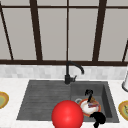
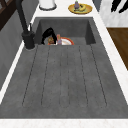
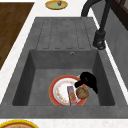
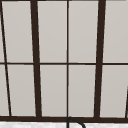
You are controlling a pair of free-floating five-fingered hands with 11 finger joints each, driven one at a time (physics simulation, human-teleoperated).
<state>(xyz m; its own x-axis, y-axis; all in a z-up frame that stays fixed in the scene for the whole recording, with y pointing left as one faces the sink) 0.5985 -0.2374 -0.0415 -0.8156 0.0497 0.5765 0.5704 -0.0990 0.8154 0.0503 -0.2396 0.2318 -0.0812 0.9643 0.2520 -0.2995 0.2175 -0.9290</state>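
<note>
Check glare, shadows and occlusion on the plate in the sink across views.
Front view: flat even light, no glare; red ball covers the left edge of the plate, a hand overlaps its lower right rim. Right side view: plate clear, no hard shadows, second hand at its rim. Left side view: basin edge hides its lower part.

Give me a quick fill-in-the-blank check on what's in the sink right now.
1. The plate lies in the sink's ____.
2. On the plate, beside the small box, sits a brown ____.
3. The hand at the plate's rim touches the brown food on the side nearer the ____.
4. In the front view a large ____ ball hides part of the sink.

Missing words: basin; bun; faucet; red
</note>
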